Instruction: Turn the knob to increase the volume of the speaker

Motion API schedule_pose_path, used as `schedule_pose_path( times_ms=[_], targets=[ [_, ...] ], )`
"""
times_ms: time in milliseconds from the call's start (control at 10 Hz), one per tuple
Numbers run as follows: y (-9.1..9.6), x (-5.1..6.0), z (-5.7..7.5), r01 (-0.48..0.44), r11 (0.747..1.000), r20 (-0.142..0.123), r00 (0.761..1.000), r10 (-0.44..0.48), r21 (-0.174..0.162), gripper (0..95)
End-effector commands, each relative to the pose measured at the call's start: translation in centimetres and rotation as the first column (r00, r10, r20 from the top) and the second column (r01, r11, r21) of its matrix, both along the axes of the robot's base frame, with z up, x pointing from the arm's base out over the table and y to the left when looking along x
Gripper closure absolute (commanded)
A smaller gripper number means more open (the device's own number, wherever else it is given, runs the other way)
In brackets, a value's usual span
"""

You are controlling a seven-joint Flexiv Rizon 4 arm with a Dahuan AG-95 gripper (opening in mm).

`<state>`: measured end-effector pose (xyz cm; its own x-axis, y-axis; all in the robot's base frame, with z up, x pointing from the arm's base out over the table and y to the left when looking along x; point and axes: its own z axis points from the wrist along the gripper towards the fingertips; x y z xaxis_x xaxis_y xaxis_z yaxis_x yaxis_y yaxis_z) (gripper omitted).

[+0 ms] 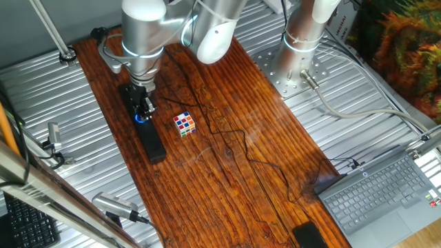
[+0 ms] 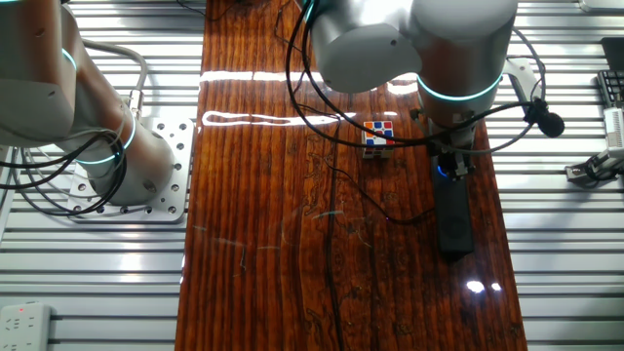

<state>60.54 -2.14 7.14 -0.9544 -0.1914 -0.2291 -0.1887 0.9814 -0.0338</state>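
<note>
The pincer (image 1: 143, 108) is down over the knob (image 1: 140, 118) on the speaker (image 1: 150, 135); whether it grips cannot be told. Just beside sits the cube (image 1: 184, 123). A loose hold could slip, or the twist might drag the bar sideways.

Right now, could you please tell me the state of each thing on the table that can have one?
knob: blue ring lit, pincer on it
speaker: lying flat on the wooden board, powered on
pincer: down at the knob; open or shut cannot be told
puzzle cube: scrambled, resting free beside the speaker
laptop: lid open
</note>
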Motion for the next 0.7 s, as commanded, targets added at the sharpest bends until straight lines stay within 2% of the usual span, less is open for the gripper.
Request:
schedule_pose_path(
  times_ms=[100, 300, 500, 600, 700],
  targets=[
    [0.03, -0.05, -0.09, 0.002, 1.000, 0.010, 1.000, -0.002, 0.003, 57.0],
    [0.02, -0.09, -0.16, -0.005, 1.000, 0.013, 1.000, 0.005, 0.005, 57.0],
    [0.04, -0.07, -0.20, -0.032, 0.999, 0.011, 0.999, 0.032, -0.013, 57.0],
    [0.05, -0.07, -0.21, -0.062, 0.998, 0.005, 0.998, 0.062, -0.027, 57.0],
    [0.05, -0.07, -0.21, -0.137, 0.988, -0.007, 0.991, 0.136, -0.066, 57.0]
  ],
)
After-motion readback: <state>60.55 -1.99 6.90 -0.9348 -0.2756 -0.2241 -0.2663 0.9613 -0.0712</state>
